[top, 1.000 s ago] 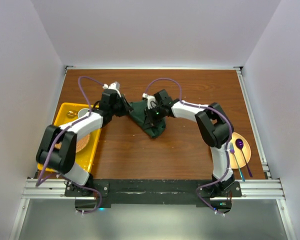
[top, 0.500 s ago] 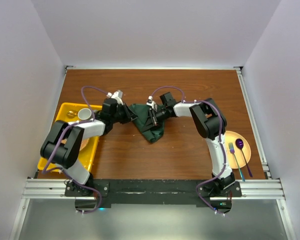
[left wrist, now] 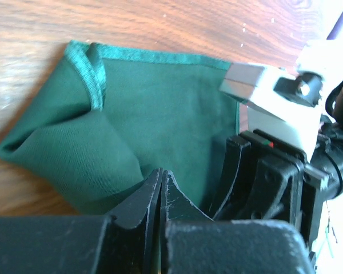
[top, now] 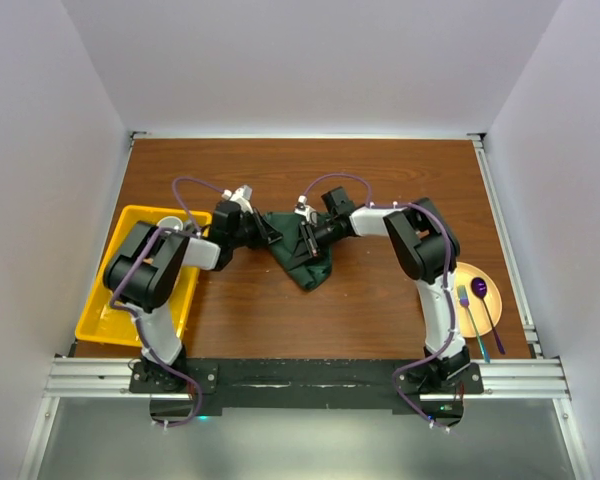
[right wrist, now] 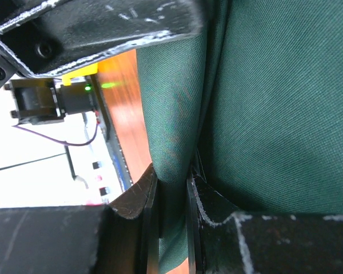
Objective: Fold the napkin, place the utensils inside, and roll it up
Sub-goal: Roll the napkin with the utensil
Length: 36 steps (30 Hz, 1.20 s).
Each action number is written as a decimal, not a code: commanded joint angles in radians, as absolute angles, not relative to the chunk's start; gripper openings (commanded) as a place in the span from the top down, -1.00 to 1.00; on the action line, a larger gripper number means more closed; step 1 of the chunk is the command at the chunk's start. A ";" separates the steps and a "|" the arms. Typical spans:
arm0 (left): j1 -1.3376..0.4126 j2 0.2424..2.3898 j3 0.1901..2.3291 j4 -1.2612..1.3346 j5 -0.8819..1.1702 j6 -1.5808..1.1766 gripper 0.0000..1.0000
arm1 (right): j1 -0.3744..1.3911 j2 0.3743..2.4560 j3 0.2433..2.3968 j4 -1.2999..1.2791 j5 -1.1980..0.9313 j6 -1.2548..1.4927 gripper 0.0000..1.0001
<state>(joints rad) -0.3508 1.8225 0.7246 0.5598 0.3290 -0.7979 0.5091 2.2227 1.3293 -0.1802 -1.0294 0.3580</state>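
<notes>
The dark green napkin [top: 305, 265] lies crumpled at mid-table, also seen in the left wrist view [left wrist: 148, 103] and the right wrist view [right wrist: 274, 114]. My left gripper [top: 272, 233] [left wrist: 160, 171] is at its upper left corner, jaws pressed shut on a thin layer of cloth. My right gripper [top: 306, 240] [right wrist: 170, 174] faces it from the right, shut on a thick fold of the napkin. The two grippers are close together. The utensils [top: 480, 300], a purple spoon and a teal-handled fork, lie on an orange plate [top: 465, 275] at the near right.
A yellow tray [top: 105, 320] sits at the left edge, partly under my left arm. The right arm's black fingers and white camera block [left wrist: 274, 97] fill the right of the left wrist view. White walls enclose the table.
My left gripper has shut and slid right onto the napkin's corner, with its arm drawn in lower. The right gripper keeps its hold on the fold, shifted slightly.
</notes>
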 commanded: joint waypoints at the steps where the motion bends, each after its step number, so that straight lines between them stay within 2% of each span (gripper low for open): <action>1: -0.376 1.900 0.736 0.600 0.285 -0.798 0.92 | 0.509 2.229 1.324 -0.414 -0.732 0.203 0.70; 3: -0.387 1.925 0.736 0.589 0.272 -0.804 0.93 | 0.511 2.200 1.341 -0.449 -0.675 0.178 0.59; 4: -0.396 1.930 0.735 0.586 0.268 -0.805 0.93 | 0.514 2.189 1.362 -0.492 -0.654 0.152 0.46; 7: -0.406 1.936 0.730 0.572 0.252 -0.807 0.94 | 0.532 2.132 1.416 -0.585 -0.539 0.111 0.26; 8: -0.408 1.937 0.730 0.568 0.244 -0.807 0.94 | 0.537 2.120 1.430 -0.607 -0.514 0.101 0.14; 15: -0.420 1.951 0.736 0.537 0.229 -0.813 0.96 | 0.580 1.982 1.456 -0.680 -0.374 0.097 -0.15; 24: -0.422 1.959 0.773 0.476 0.213 -0.795 1.00 | 0.581 1.865 1.298 -0.651 -0.261 0.101 -0.12; 31: -0.422 1.967 0.782 0.447 0.213 -0.776 1.00 | 0.580 1.841 1.167 -0.580 -0.120 0.120 0.20; 32: -0.422 1.968 0.785 0.442 0.213 -0.776 1.00 | 0.580 1.853 1.160 -0.574 -0.104 0.124 0.31; 36: -0.422 1.973 0.793 0.420 0.215 -0.772 1.00 | 0.589 1.842 1.147 -0.549 -0.104 0.144 0.37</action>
